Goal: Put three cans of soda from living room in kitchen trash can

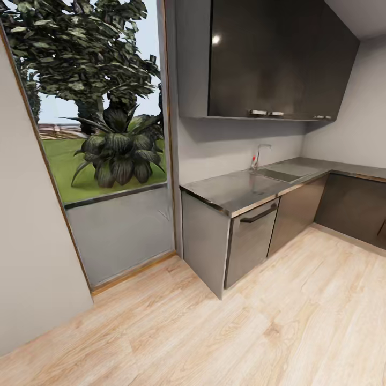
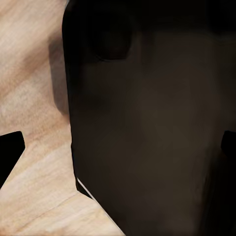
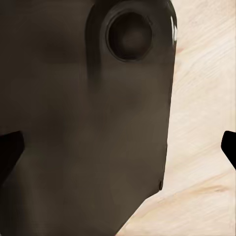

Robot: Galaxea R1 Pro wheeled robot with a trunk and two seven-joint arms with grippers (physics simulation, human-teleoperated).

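The kitchen (image 1: 279,177) is being viewed from the head camera: glossy black wall cabinets (image 1: 279,59) are being shown above a grey steel worktop (image 1: 241,190) that carries a sink (image 1: 279,174) and a tap (image 1: 260,155). Grey base units (image 1: 252,238) are being seen beneath the worktop, standing on a pale wood floor (image 1: 241,332). To the left, a tall window (image 1: 102,134) is being shown, with a spiky dark plant (image 1: 118,153) and trees beyond it. No brand, label or writing can be read on any surface.

In the left wrist view, the left gripper's fingertips (image 2: 12,150) are being seen at the two edges of the picture, spread wide apart around nothing, over a dark robot body part (image 2: 147,128). In the right wrist view, the right gripper's fingertips (image 3: 10,152) are likewise being held wide apart and empty, before a dark robot part (image 3: 88,123).
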